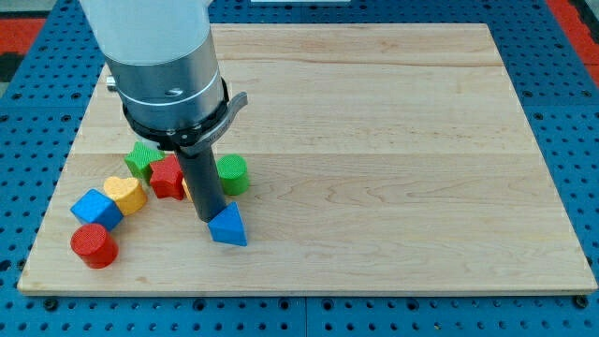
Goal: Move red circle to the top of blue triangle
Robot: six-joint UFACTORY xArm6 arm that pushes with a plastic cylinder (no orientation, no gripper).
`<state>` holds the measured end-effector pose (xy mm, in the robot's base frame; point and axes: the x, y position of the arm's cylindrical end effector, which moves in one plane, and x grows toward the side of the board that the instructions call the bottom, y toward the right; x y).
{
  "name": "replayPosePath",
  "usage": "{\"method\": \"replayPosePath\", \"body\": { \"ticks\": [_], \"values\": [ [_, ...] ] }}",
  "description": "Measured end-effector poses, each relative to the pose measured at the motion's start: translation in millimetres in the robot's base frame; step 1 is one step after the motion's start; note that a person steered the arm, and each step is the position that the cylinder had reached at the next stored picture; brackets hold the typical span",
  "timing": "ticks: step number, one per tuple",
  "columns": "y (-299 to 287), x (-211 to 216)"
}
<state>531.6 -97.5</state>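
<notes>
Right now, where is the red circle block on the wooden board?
The red circle block sits near the bottom-left corner of the wooden board, just below the blue cube and well left of the blue triangle.

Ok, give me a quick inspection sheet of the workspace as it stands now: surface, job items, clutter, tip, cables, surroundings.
Surface: wooden board, blocks all in its left part.
Job's things: red circle at the view's lower left; blue triangle to its right, well apart from it.
Clutter: blue cube, yellow block, red block, green block, green cylinder, clustered above the red circle; an orange sliver shows behind the rod.
Tip: my tip sits at the blue triangle's left edge, far from the red circle.
Cables: nothing seen.
Surroundings: blue perforated table around the board.
</notes>
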Motion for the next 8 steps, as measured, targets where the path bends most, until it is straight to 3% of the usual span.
{"method": "replayPosePath", "body": {
  "ticks": [3,4,6,7,8],
  "values": [
    [51.1,35.3],
    [12.9,36.5],
    [-80.0,86.2],
    [-205.5,77.7],
    [-179.8,45.3]
  ]
}}
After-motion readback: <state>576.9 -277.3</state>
